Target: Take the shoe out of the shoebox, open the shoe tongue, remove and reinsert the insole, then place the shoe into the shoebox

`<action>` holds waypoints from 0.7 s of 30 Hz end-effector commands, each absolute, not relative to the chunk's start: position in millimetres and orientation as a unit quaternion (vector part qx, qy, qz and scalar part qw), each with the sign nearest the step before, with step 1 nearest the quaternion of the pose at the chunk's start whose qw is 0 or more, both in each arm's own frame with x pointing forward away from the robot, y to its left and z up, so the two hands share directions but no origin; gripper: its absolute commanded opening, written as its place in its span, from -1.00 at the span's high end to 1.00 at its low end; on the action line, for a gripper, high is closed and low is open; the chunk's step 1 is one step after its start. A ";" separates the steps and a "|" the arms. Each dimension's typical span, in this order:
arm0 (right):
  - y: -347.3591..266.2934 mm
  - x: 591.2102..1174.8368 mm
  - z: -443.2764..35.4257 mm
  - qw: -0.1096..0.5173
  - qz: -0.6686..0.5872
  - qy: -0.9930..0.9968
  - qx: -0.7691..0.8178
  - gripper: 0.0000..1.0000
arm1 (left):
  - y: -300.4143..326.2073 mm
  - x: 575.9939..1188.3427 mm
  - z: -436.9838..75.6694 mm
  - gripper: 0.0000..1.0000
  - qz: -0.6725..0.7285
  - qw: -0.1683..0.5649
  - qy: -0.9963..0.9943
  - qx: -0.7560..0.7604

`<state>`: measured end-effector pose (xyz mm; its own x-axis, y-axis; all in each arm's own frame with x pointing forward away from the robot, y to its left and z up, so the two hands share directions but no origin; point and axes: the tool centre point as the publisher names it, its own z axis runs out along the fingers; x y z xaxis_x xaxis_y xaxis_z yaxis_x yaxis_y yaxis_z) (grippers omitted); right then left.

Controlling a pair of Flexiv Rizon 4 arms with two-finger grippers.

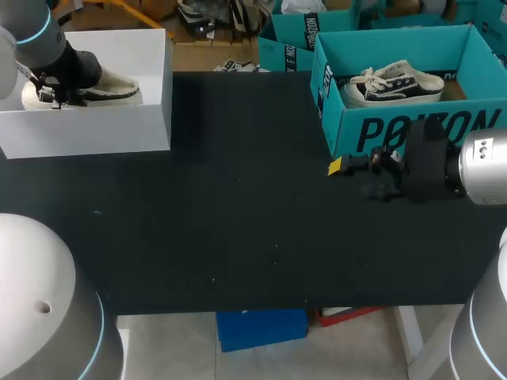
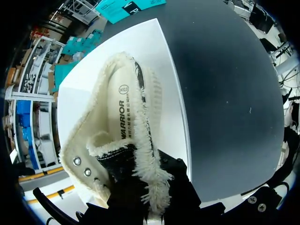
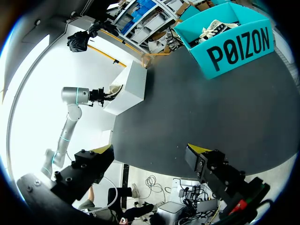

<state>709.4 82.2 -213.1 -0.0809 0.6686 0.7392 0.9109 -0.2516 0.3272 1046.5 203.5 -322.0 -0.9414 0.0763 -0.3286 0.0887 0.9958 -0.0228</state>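
Observation:
A cream shoe with fleecy lining (image 1: 111,85) lies inside the white shoebox (image 1: 119,131) at the table's far left. My left gripper (image 1: 55,93) is down in that box at the shoe's opening. In the left wrist view the shoe (image 2: 126,108) fills the space ahead, insole showing, and my left gripper (image 2: 150,187) is shut on its fleecy collar; the yellow tips are hidden. My right gripper (image 1: 348,176) hovers open over the table in front of a teal box (image 1: 396,131), with nothing between its fingers (image 3: 199,152).
The teal box (image 3: 239,47) at the far right holds a black-and-white sneaker (image 1: 396,83). A second teal box (image 1: 289,39) stands behind it. Dark tabletop (image 1: 238,214) stretches between the two shoeboxes. The white shoebox (image 3: 131,89) shows far ahead of my right gripper.

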 end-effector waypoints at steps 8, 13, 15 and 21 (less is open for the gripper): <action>82.4 709.2 -212.9 0.140 -0.431 -0.595 -0.664 -1.00 | 206.6 1051.4 -337.1 1.00 -0.024 0.145 0.988 0.039; 82.4 709.2 -212.9 0.140 -0.431 -0.595 -0.664 -1.00 | 205.3 1048.8 -345.5 1.00 -0.026 0.131 0.990 0.040; 82.4 709.2 -212.9 0.140 -0.431 -0.595 -0.664 -1.00 | 204.7 1047.7 -347.0 1.00 -0.027 0.129 0.990 0.040; 82.4 709.2 -212.9 0.140 -0.431 -0.595 -0.664 -1.00 | 203.2 1043.9 -351.5 1.00 -0.031 0.119 0.992 0.039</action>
<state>709.4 82.2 -213.1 -0.0809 0.6686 0.7392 0.9109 -0.2516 0.3272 1043.2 202.4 -352.1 -0.9688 0.0675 -0.2384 0.0819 0.9953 -0.0509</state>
